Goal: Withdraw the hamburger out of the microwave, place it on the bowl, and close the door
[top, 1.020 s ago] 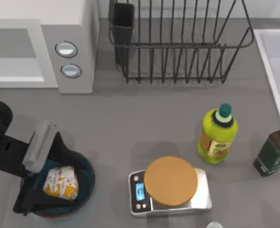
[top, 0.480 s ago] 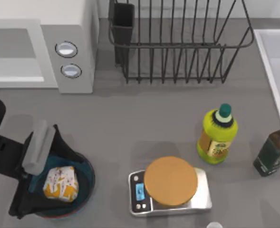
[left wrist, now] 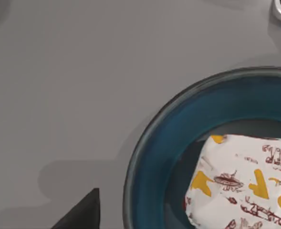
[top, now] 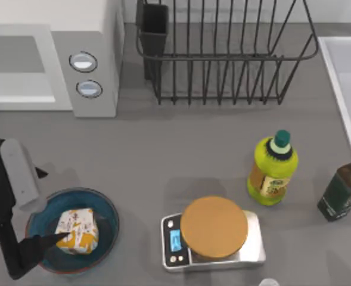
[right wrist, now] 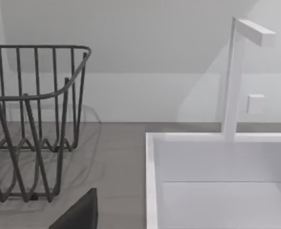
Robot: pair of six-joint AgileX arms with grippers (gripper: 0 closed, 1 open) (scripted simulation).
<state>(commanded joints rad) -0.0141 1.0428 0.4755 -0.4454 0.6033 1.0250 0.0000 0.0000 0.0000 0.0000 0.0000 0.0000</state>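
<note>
Resting in the glossy teal bowl [top: 106,210], the hamburger [top: 76,230] is a rounded-square bundle in crinkled white-and-orange printed paper. My left gripper [top: 32,229] sits at the bowl's left rim, its dark fingers seemingly spread and off the wrap. Behind stands the boxy white microwave [top: 98,36].

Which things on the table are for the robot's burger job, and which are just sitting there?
For the job:
hamburger, lying in the bowl
bowl
microwave
left gripper, at the bowl's edge

Just sitting there:
wire rack
scale with a tan disc
yellow-green bottle
dark bottle
sink
</note>
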